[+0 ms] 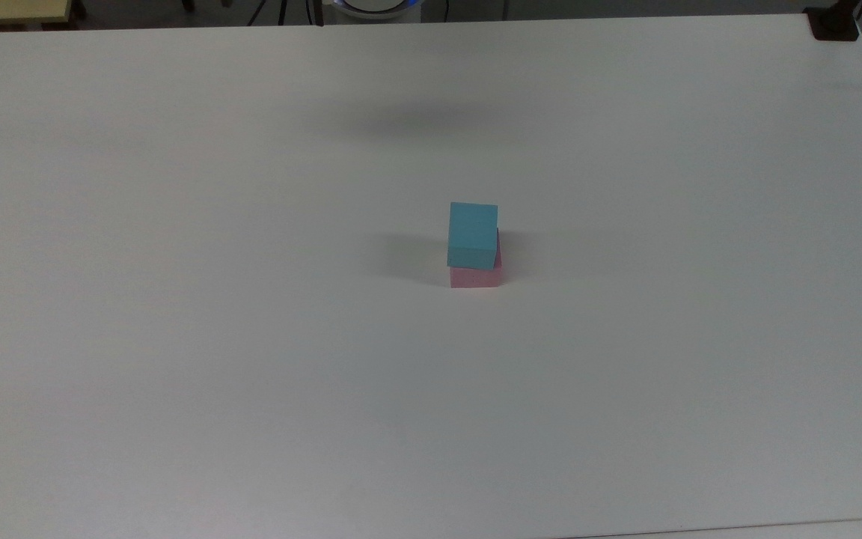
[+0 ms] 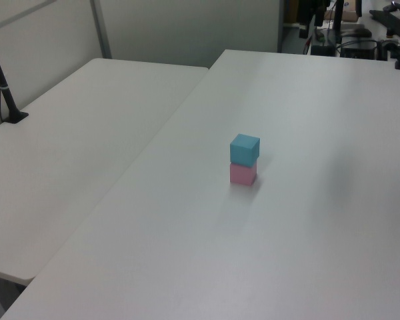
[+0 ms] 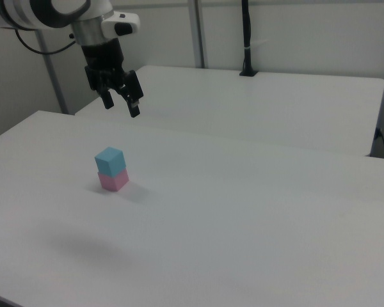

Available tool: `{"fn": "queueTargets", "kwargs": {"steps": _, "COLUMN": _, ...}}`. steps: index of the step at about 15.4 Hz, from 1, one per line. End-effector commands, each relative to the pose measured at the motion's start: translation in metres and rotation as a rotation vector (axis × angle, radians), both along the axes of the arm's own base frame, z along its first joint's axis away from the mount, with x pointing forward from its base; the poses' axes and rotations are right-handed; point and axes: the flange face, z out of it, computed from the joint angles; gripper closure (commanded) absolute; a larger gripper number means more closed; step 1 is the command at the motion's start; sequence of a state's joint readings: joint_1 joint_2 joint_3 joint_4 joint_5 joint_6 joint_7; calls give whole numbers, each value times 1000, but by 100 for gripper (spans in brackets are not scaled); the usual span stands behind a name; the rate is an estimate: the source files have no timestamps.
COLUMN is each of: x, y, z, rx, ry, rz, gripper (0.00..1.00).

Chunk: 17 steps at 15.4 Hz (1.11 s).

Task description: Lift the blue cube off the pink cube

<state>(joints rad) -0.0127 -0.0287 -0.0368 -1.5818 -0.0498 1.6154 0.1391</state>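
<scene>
The end effector (image 3: 120, 105) hangs released high up, off to the side of the blue cube (image 3: 110, 160) atop the pink cube (image 3: 114, 180).

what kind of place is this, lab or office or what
Probably a robotics lab or research workroom: a robot arm with its gripper hangs above plain white tables, two small test cubes are stacked, and cables and gear sit behind.

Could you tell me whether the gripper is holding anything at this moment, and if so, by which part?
Nothing is held. The gripper hangs open in the air away from the blue cube, which sits on the pink cube.
</scene>
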Motion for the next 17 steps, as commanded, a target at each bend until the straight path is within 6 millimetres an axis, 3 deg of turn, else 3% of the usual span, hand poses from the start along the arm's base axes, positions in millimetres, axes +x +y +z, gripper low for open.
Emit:
{"fn": "queueTargets", "kwargs": {"steps": 1, "x": -9, "y": 4, "z": 1, "rx": 18, "ry": 7, "rz": 12, "gripper": 0}}
{"fn": "queueTargets", "kwargs": {"steps": 14, "x": -8, "y": 0, "z": -2, "rx": 12, "ry": 18, "rz": 26, "gripper": 0}}
{"fn": "queueTargets", "kwargs": {"steps": 17, "x": -2, "y": 0, "z": -12, "rx": -2, "ry": 41, "rz": 169, "gripper": 0}}
